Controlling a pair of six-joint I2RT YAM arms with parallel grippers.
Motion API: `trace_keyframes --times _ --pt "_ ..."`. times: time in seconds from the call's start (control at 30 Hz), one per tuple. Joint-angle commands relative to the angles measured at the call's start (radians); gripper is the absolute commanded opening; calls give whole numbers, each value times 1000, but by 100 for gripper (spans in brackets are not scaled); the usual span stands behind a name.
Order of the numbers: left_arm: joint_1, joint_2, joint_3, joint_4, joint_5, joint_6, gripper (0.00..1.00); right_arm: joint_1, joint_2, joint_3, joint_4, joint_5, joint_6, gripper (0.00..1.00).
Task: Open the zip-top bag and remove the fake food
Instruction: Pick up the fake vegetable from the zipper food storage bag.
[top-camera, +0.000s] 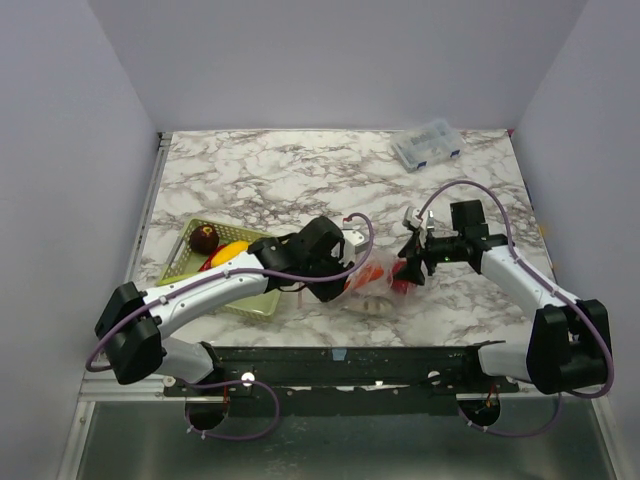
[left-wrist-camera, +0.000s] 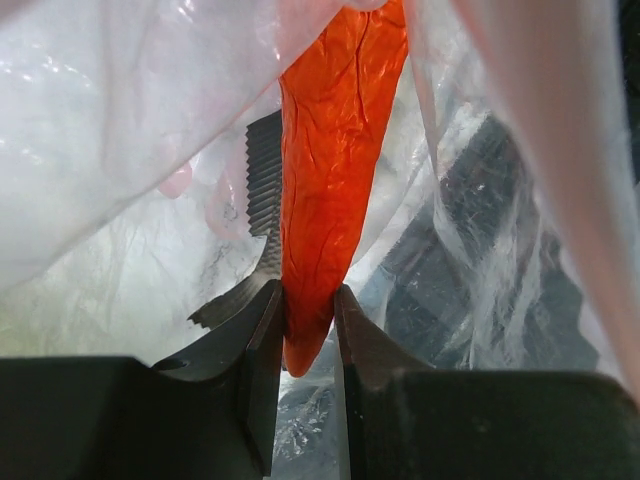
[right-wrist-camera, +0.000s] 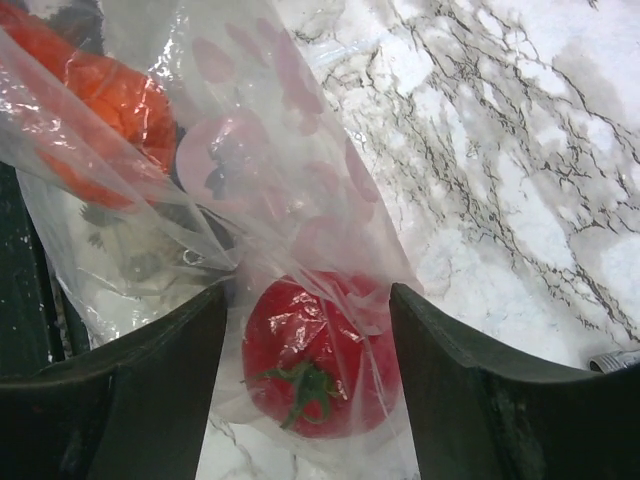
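Left wrist view: the left gripper (left-wrist-camera: 308, 330) is pinched tight on the tip of the orange carrot (left-wrist-camera: 330, 180), and crinkled zip-top bag (left-wrist-camera: 120, 150) film hides most else. The right gripper (right-wrist-camera: 308, 300) is spread wide, straddling the red round fruit (right-wrist-camera: 315, 370) through the plastic; whether it touches is unclear. The bag lies near-centre on the table (top-camera: 300, 170). To its left is the basket (top-camera: 180, 268) with the maroon ball (top-camera: 204, 238) and yellow piece (top-camera: 232, 250). The compartment box (top-camera: 428, 145) sits far right.

The left hand (top-camera: 338, 288) hides much of the zip-top bag (top-camera: 378, 300); the carrot (left-wrist-camera: 330, 150) is cropped above.
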Motion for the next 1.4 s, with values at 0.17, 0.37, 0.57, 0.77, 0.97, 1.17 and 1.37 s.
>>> trace_keyframes --times 0.17,0.37,0.57,0.77,0.97,1.17,1.37 --pt "0 -51 -35 20 90 -24 0 4 13 -12 52 0 27 47" --pt "1 -55 -30 19 89 -24 0 4 31 15 -10 -8 -17 13" --pt "0 -88 -39 -12 57 -35 0 4 7 37 -7 64 17 0" --pt "1 -126 -62 -42 32 -52 0 4 -53 11 55 128 63 0" --pt "1 -161 -73 -58 25 -71 0 4 -49 11 55 142 62 0" --pt "4 -200 -71 -81 -1 -97 0 4 -49 13 56 160 63 0" --pt "19 -236 -90 -113 -29 -127 0 4 -53 10 67 176 73 0"
